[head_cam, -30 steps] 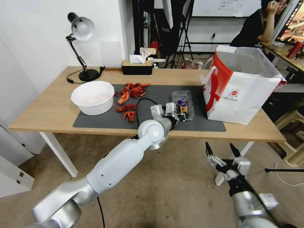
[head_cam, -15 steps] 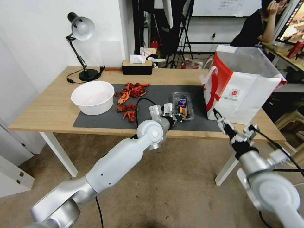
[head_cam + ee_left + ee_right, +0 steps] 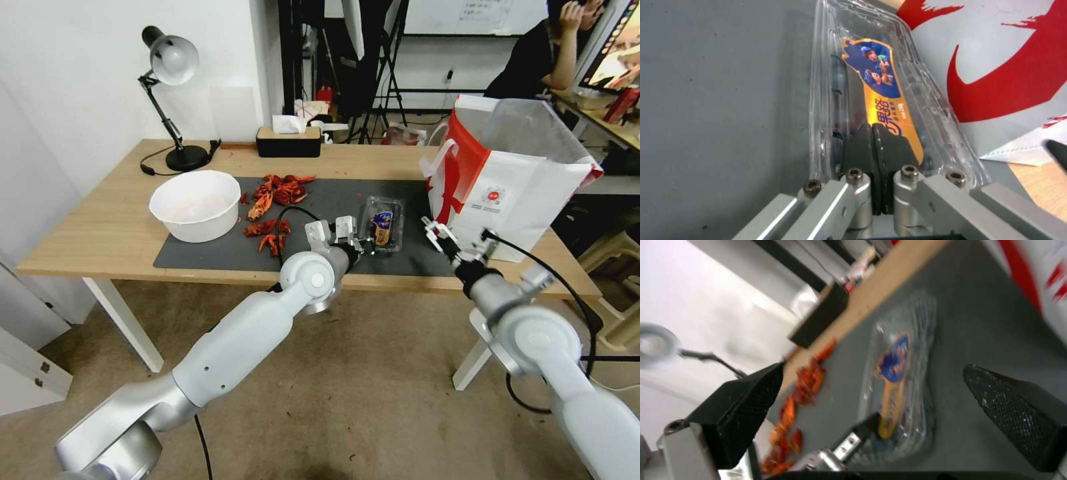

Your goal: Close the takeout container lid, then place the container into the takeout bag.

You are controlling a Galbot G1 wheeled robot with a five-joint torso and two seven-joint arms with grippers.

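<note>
The takeout container (image 3: 390,235) lies on the dark mat, just left of the takeout bag (image 3: 513,193). Its lid (image 3: 876,86) is down, blue and yellow label facing up. My left gripper (image 3: 360,241) is shut, its pads (image 3: 862,146) pressed together on the lid's near end with nothing held between them. My right gripper (image 3: 459,233) hovers open over the dark mat, between container and bag. The right wrist view looks between its spread fingers (image 3: 735,406) at the container (image 3: 902,380) and the left gripper (image 3: 849,443). The bag (image 3: 996,66) stands upright and open.
A white bowl (image 3: 195,203) and scattered red shells (image 3: 273,213) lie on the mat's (image 3: 320,200) left part. A black tissue box (image 3: 289,142) and a desk lamp (image 3: 175,100) stand at the back of the table.
My right arm has moved forward over the table to beside the bag, still open. The left gripper has shifted slightly left and stays on the container.
</note>
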